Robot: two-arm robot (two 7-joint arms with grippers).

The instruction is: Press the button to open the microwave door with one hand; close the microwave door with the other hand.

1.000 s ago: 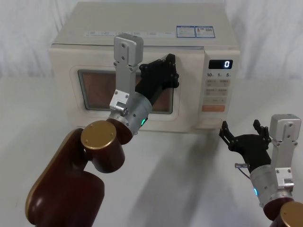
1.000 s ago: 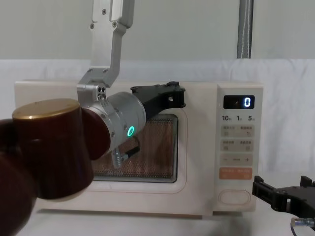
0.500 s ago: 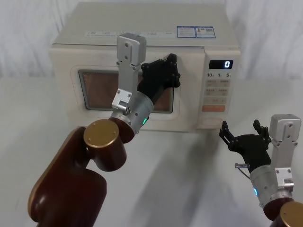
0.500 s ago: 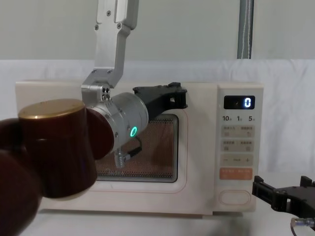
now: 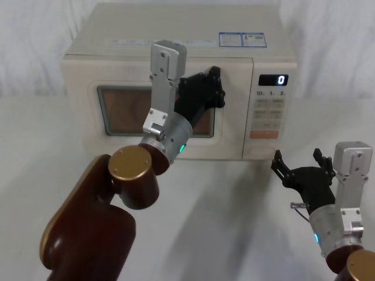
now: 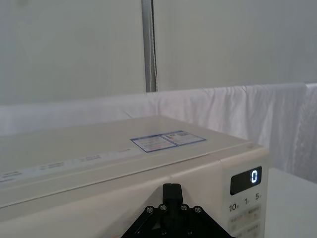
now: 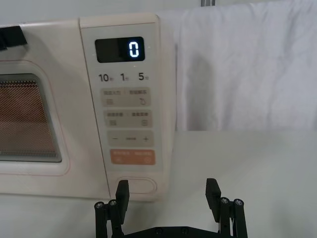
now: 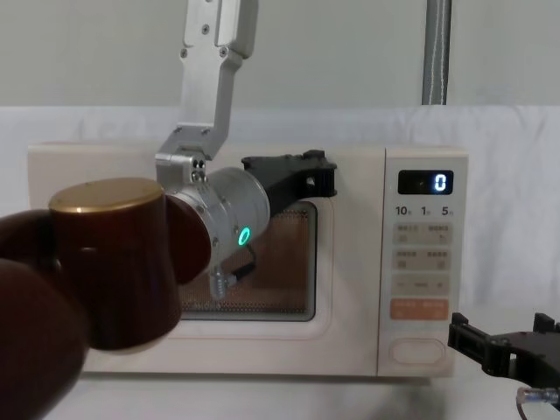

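Observation:
The microwave door (image 8: 346, 289), cream with a dark window, lies flush with the oven front. My left gripper (image 5: 212, 88) presses against the door's upper right corner, beside the control panel. Seen from the left wrist, my left gripper (image 6: 172, 189) has its fingers together, shut on nothing. The button (image 7: 137, 185), a wide cream oval key, sits at the bottom of the panel under the orange key (image 7: 132, 157). My right gripper (image 7: 167, 191) hovers low over the table a short way in front of the button (image 8: 418, 351), open and touching nothing.
The display (image 8: 426, 182) reads 0. The microwave stands on a white cloth-covered table (image 5: 246, 199) with a white backdrop behind. My left arm's brown joint (image 5: 132, 175) rises in front of the door's left half. A grey pole (image 8: 435, 52) stands behind the oven.
My left arm has pushed forward and the door has swung from slightly ajar to flush with the front. The right gripper has stayed where it was.

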